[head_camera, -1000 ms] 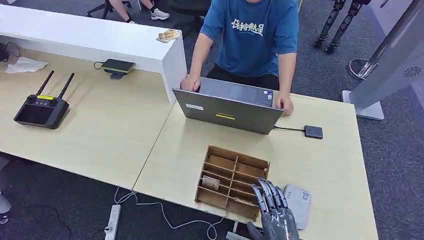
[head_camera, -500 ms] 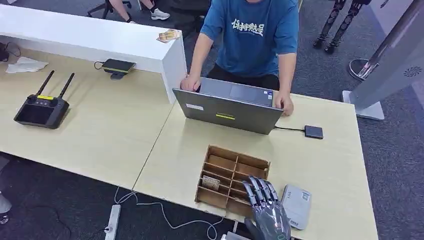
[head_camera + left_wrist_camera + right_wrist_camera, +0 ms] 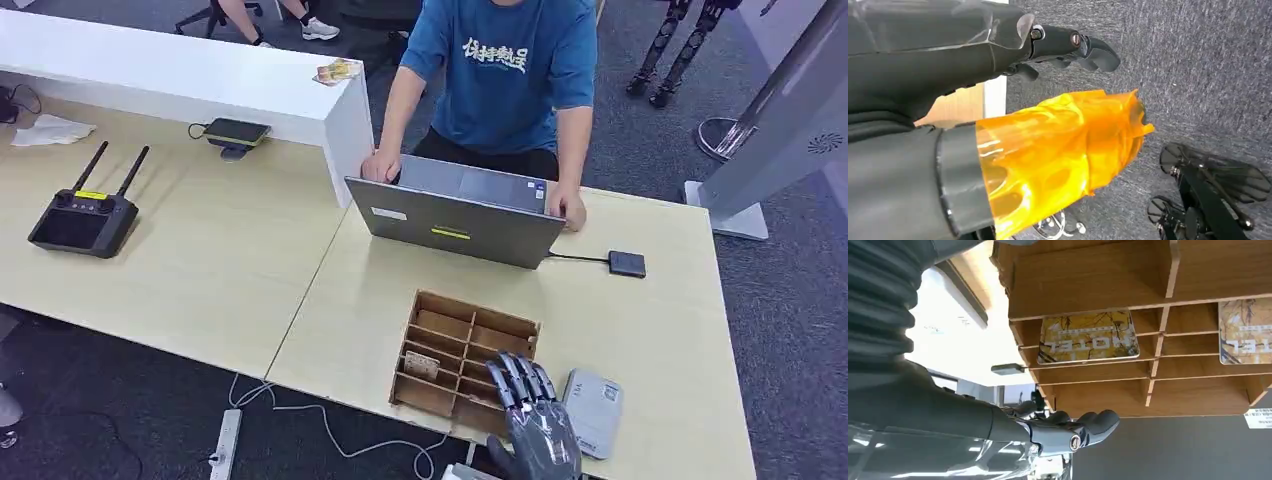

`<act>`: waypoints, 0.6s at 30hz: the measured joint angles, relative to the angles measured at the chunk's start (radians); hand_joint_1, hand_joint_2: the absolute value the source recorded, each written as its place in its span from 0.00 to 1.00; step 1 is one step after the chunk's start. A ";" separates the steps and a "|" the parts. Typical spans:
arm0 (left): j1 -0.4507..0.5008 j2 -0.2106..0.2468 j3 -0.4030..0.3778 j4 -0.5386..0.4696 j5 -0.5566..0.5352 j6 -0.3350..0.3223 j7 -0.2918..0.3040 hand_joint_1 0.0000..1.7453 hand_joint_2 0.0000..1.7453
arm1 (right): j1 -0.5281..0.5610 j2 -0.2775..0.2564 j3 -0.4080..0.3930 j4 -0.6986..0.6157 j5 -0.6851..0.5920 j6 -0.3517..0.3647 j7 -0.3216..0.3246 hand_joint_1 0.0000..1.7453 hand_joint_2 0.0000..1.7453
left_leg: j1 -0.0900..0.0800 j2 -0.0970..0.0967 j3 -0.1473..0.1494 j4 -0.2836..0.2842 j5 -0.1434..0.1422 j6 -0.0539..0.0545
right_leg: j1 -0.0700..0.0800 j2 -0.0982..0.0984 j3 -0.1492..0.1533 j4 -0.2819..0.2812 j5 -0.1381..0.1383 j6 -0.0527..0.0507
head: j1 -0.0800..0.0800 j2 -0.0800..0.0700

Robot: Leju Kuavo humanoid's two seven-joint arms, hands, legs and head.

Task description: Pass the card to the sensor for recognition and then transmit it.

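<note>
the right hand (image 3: 533,420) hovers at the near edge of the tabletop (image 3: 650,330), fingers spread and holding nothing, its tips over the near right corner of the wooden rack (image 3: 465,362); its wrist is cut off by the frame. the right wrist view shows two hotel cards (image 3: 1089,336) lying in rack slots, while the head view shows just one card (image 3: 421,366) clearly. the grey sensor (image 3: 593,410) lies just right of the hand. since a second ago the hand has shifted left, off the sensor. the left hand (image 3: 1068,45) hangs over the floor, fingers open and holding nothing, partly hidden behind an orange cover (image 3: 1058,155). far off, a person (image 3: 500,70) works a laptop (image 3: 455,220).
</note>
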 joint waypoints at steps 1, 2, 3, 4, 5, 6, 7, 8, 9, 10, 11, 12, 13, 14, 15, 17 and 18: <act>0.000 0.000 0.000 0.000 0.002 0.001 0.000 0.00 0.00 | 0.000 -0.004 0.000 -0.007 -0.009 0.004 -0.002 0.00 1.00 | 0.000 0.000 0.000 0.000 0.000 0.000 | 0.000 0.000 0.000 0.000 0.000 0.000 | 0.000 0.000; 0.000 0.000 0.000 0.000 0.003 0.003 0.000 0.00 0.00 | 0.001 -0.008 0.000 -0.014 -0.014 0.007 -0.003 0.00 1.00 | 0.000 0.000 0.000 0.000 0.000 0.000 | 0.000 0.000 0.000 0.000 0.000 0.000 | 0.000 0.000; 0.000 0.000 0.000 0.000 0.004 0.003 0.000 0.00 0.00 | 0.001 -0.013 0.000 -0.022 -0.018 0.011 -0.004 0.00 1.00 | 0.000 0.000 0.000 0.000 0.000 0.000 | 0.000 0.000 0.000 0.000 0.000 0.000 | 0.000 0.000; 0.000 0.000 0.000 0.000 0.005 0.004 0.000 0.00 0.00 | 0.002 -0.017 0.000 -0.030 -0.025 0.018 -0.004 0.00 1.00 | 0.000 0.000 0.000 0.000 0.000 0.000 | 0.000 0.000 0.000 0.000 0.000 0.000 | 0.000 0.000; 0.000 0.000 0.000 0.000 0.006 0.005 0.000 0.00 0.00 | 0.002 -0.023 0.000 -0.038 -0.027 0.027 -0.004 0.00 1.00 | 0.000 0.000 0.000 0.000 0.000 0.000 | 0.000 0.000 0.000 0.000 0.000 0.000 | 0.000 0.000; 0.000 0.000 0.000 0.000 0.006 0.006 0.000 0.00 0.00 | 0.001 -0.027 0.000 -0.045 -0.031 0.037 -0.003 0.00 1.00 | 0.000 0.000 0.000 0.000 0.000 0.000 | 0.000 0.000 0.000 0.000 0.000 0.000 | 0.000 0.000; 0.000 0.000 0.000 0.000 0.008 0.006 0.001 0.00 0.00 | 0.001 -0.031 0.000 -0.049 -0.036 0.045 -0.002 0.00 1.00 | 0.000 0.000 0.000 0.000 0.000 0.000 | 0.000 0.000 0.000 0.000 0.000 0.000 | 0.000 0.000; 0.000 0.000 0.000 0.000 0.010 0.006 0.003 0.00 0.00 | 0.001 -0.033 0.000 -0.052 -0.040 0.050 -0.002 0.00 1.00 | 0.000 0.000 0.000 0.000 0.000 0.000 | 0.000 0.000 0.000 0.000 0.000 0.000 | 0.000 0.000; 0.000 0.000 0.000 0.000 0.011 0.006 0.003 0.00 0.00 | 0.000 -0.036 0.000 -0.055 -0.046 0.058 -0.001 0.00 1.00 | 0.000 0.000 0.000 0.000 0.000 0.000 | 0.000 0.000 0.000 0.000 0.000 0.000 | 0.000 0.000; 0.000 0.000 0.000 0.000 0.013 0.006 0.004 0.00 0.00 | -0.001 -0.038 0.000 -0.056 -0.047 0.064 -0.001 0.00 1.00 | 0.000 0.000 0.000 0.000 0.000 0.000 | 0.000 0.000 0.000 0.000 0.000 0.000 | 0.000 0.000; 0.000 0.000 0.000 0.000 0.013 0.006 0.005 0.00 0.00 | -0.003 -0.039 0.000 -0.056 -0.049 0.068 -0.002 0.00 1.00 | 0.000 0.000 0.000 0.000 0.000 0.000 | 0.000 0.000 0.000 0.000 0.000 0.000 | 0.000 0.000; 0.000 0.000 0.000 0.000 0.013 0.006 0.006 0.00 0.00 | -0.005 -0.040 0.000 -0.056 -0.058 0.073 -0.002 0.00 1.00 | 0.000 0.000 0.000 0.000 0.000 0.000 | 0.000 0.000 0.000 0.000 0.000 0.000 | 0.000 0.000; 0.000 0.000 0.000 0.000 0.014 0.006 0.006 0.00 0.00 | -0.007 -0.040 0.000 -0.056 -0.061 0.076 -0.003 0.00 1.00 | 0.000 0.000 0.000 0.000 0.000 0.000 | 0.000 0.000 0.000 0.000 0.000 0.000 | 0.000 0.000; 0.000 0.000 0.000 0.000 0.014 0.006 0.007 0.00 0.00 | -0.009 -0.041 0.000 -0.056 -0.061 0.077 -0.004 0.00 1.00 | 0.000 0.000 0.000 0.000 0.000 0.000 | 0.000 0.000 0.000 0.000 0.000 0.000 | 0.000 0.000; 0.000 0.000 0.000 0.000 0.014 0.006 0.008 0.00 0.00 | -0.012 -0.042 0.000 -0.056 -0.061 0.079 -0.005 0.00 1.00 | 0.000 0.000 0.000 0.000 0.000 0.000 | 0.000 0.000 0.000 0.000 0.000 0.000 | 0.000 0.000; 0.000 0.000 0.000 0.000 0.014 0.006 0.008 0.00 0.00 | -0.016 -0.043 0.000 -0.056 -0.064 0.080 -0.005 0.00 1.00 | 0.000 0.000 0.000 0.000 0.000 0.000 | 0.000 0.000 0.000 0.000 0.000 0.000 | 0.000 0.000; 0.000 0.000 0.000 0.000 0.014 0.006 0.008 0.00 0.00 | -0.017 -0.043 0.001 -0.056 -0.064 0.080 -0.005 0.00 1.00 | 0.000 0.000 0.000 0.000 0.000 0.000 | 0.000 0.000 0.000 0.000 0.000 0.000 | 0.000 0.000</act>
